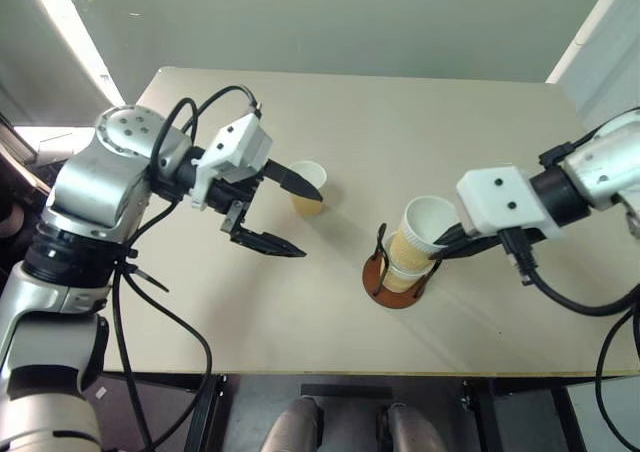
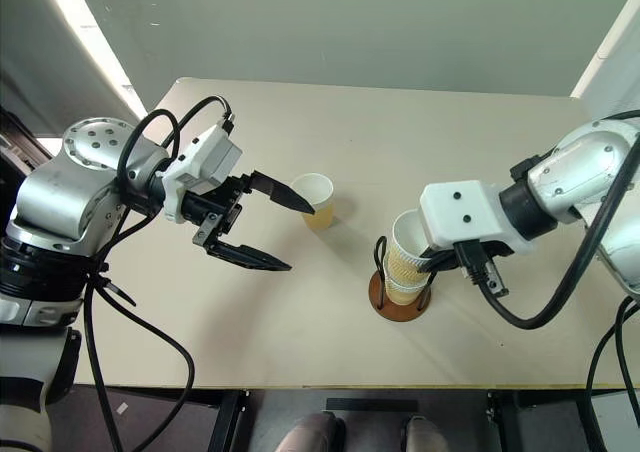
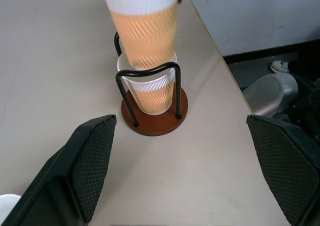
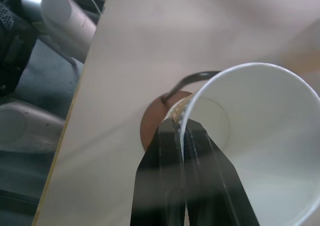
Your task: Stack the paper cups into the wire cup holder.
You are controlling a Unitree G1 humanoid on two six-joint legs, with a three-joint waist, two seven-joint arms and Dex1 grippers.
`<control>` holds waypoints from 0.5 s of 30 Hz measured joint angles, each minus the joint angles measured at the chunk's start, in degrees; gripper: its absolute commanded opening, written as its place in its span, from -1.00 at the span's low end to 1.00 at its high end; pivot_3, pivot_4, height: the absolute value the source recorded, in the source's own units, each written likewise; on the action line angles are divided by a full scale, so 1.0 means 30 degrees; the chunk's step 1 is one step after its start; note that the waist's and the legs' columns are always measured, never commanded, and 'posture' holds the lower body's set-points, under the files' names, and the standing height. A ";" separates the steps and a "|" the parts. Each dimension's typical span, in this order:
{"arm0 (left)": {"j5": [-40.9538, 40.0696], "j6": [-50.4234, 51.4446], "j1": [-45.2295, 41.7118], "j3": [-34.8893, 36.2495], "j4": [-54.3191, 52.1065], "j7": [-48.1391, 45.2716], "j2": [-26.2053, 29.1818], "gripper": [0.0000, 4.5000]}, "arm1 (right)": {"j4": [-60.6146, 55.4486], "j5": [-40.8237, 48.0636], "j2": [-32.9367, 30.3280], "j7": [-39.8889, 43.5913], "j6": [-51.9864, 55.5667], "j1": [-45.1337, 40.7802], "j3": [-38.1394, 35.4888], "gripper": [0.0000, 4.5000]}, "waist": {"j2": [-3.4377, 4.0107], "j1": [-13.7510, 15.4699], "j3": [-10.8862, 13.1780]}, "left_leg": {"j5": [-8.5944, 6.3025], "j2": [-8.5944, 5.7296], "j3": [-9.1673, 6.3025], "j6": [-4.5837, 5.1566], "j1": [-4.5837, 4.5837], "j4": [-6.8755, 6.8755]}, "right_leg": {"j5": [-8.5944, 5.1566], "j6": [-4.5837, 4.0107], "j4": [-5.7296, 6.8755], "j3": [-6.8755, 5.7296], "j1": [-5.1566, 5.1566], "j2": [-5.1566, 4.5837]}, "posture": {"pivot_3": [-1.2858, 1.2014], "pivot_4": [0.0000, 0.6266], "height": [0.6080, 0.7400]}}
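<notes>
Near the lower centre of the head view, the wire cup holder [image 1: 400, 277] stands on the beige counter [image 1: 480, 162] with one paper cup [image 3: 150, 93] seated between its black loops. A second paper cup [image 1: 424, 230] is tilted in the mouth of the seated one, and the right gripper [image 4: 181, 132] pinches its rim, one finger inside and one outside. The third paper cup [image 1: 309, 188] stands upright at centre frame, well apart from the holder. The left gripper [image 1: 283, 215] hovers just beside that cup with its fingers spread wide, holding nothing.
</notes>
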 measured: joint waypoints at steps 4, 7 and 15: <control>0.0097 -0.0010 -0.0118 0.0000 0.0011 -0.0002 -0.0035 1.00 | -0.0023 -0.0473 0.0435 -0.0252 -0.0072 0.0002 0.0469 -0.11 | 0.0000 -0.0008 0.0000 | 0.0000 -0.0001 0.0002 0.0001 -0.0001 0.0001 | 0.0000 0.0000 0.0000 0.0001 0.0000 0.0000 | 0.03 -0.52 1.00; 0.0163 -0.0021 -0.0127 0.0000 0.0031 -0.0003 -0.0058 1.00 | 0.0090 -0.0773 0.0845 -0.0573 -0.0148 -0.0002 0.0508 0.37 | 0.0000 -0.0007 0.0000 | 0.0000 0.0000 0.0001 0.0001 -0.0001 0.0000 | 0.0000 0.0000 0.0000 -0.0001 0.0000 0.0000 | 0.03 -0.52 1.00; 0.2281 -0.1361 -0.0205 -0.0025 0.0724 0.0751 -0.0771 1.00 | 0.1444 -0.0607 0.1625 -0.1983 0.0918 -0.0251 -0.0443 0.85 | 0.0000 -0.0010 0.0000 | 0.0000 0.0000 0.0002 0.0001 0.0000 0.0006 | 0.0000 0.0000 -0.0010 0.0001 -0.0004 -0.0002 | 0.03 -0.52 1.00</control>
